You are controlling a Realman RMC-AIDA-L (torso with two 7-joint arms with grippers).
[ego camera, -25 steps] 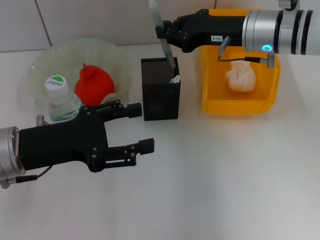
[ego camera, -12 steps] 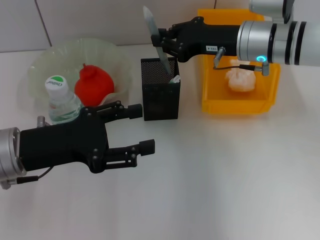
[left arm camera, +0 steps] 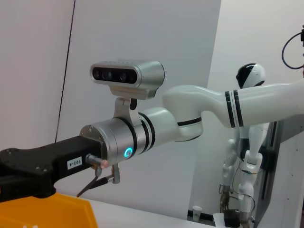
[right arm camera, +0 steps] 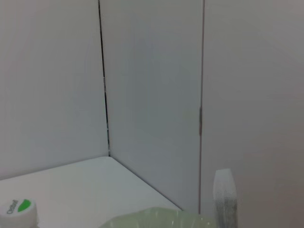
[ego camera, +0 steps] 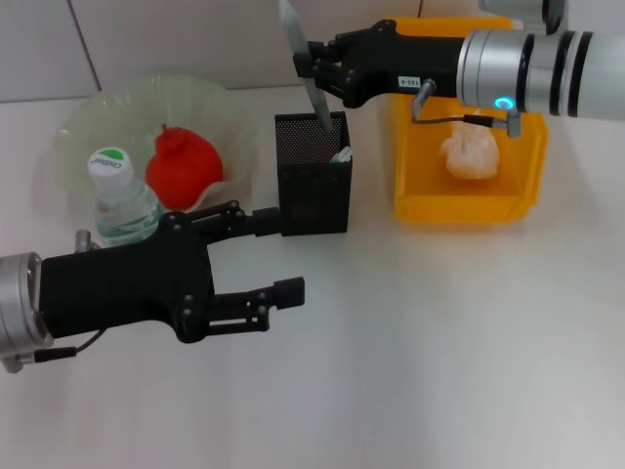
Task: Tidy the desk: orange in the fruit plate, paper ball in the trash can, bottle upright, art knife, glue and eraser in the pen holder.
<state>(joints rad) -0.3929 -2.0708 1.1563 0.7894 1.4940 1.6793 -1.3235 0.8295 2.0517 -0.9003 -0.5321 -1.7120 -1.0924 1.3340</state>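
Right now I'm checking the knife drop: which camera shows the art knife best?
The head view: the art knife hangs from the right pincer, tip inside the pen holder. The right wrist view shows only its end; the left wrist view shows none.

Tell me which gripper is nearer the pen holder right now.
Right. The right gripper is just above the pen holder, shut on the art knife whose lower end dips into it. The left gripper is open, beside and in front of the holder, apart from it.

White desk (ego camera: 439, 371), tiled wall (ego camera: 176, 39) behind it
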